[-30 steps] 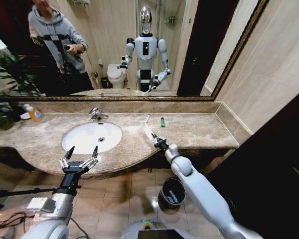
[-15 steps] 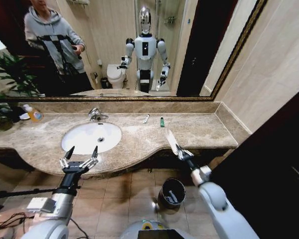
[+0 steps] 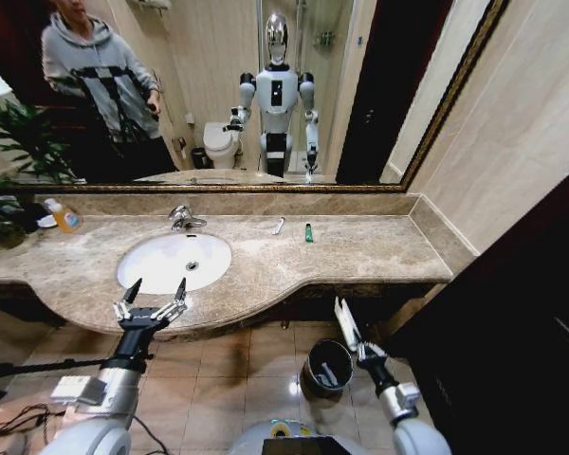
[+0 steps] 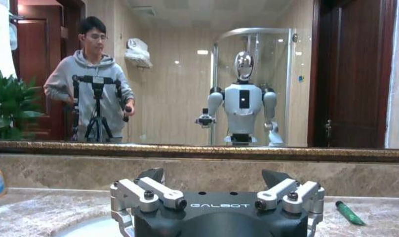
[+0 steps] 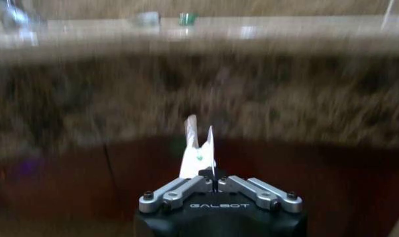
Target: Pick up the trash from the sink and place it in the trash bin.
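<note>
Pinching flat white packet [image 3: 346,322], right tool [image 3: 360,351], seemingly beside trash bin [image 3: 326,368]

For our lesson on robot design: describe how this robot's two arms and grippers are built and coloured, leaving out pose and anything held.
Both arms have rounded, glossy white shells ending in dark wrists. The left gripper has a black body lettered GALBOT in white, silver linkage bars with dark bolts, and two black pointed fingertips. The right gripper has the same black lettered body and silver bolted links.
</note>
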{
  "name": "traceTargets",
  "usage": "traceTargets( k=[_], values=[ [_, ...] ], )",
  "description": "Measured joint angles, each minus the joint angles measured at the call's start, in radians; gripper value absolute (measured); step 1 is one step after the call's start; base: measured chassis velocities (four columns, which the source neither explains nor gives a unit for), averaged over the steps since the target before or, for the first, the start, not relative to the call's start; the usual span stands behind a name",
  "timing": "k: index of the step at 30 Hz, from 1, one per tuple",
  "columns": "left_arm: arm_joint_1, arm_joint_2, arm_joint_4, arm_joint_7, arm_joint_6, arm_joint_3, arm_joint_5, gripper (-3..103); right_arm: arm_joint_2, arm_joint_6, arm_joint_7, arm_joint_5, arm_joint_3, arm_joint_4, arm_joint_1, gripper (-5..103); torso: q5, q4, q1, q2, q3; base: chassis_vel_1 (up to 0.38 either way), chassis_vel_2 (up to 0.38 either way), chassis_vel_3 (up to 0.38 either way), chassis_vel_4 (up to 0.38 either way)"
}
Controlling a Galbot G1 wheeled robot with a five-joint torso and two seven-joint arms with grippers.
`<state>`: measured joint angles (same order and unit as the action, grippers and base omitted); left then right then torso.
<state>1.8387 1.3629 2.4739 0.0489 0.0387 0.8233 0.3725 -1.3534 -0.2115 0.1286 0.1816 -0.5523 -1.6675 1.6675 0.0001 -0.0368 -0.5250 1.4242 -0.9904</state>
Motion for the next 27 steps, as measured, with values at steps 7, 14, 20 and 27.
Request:
traceTargets(
  k=[7, 14, 20, 27],
  values=[
    [0.000, 0.000, 0.000, 0.000, 0.000, 0.000, 0.000, 100, -0.030, 0.021, 0.017, -0.041, 0.042, 0.292, -0.157, 0, -0.0001, 0.0000, 0.000, 0.000, 0.000, 0.000, 0.000, 0.000, 0.000],
    [0.000, 0.000, 0.000, 0.000, 0.000, 0.000, 0.000, 100, -0.042, 0.029, 0.018, -0.093, 0.051, 0.476, -0.265, 0, 0.0000, 0.0000, 0.000, 0.000, 0.000, 0.000, 0.000, 0.000, 0.000],
    [0.000, 0.000, 0.000, 0.000, 0.000, 0.000, 0.000, 100, -0.046, 0.026, 0.017, -0.119, 0.058, 0.707, -0.387, 0, -0.0003, -0.0001, 0.000, 0.000, 0.000, 0.000, 0.000, 0.000, 0.000],
    [0.000, 0.000, 0.000, 0.000, 0.000, 0.000, 0.000, 100, -0.066, 0.010, 0.014, -0.173, 0.059, 0.857, -0.483, 0, 0.0001, 0.0000, 0.000, 0.000, 0.000, 0.000, 0.000, 0.000, 0.000]
  ],
)
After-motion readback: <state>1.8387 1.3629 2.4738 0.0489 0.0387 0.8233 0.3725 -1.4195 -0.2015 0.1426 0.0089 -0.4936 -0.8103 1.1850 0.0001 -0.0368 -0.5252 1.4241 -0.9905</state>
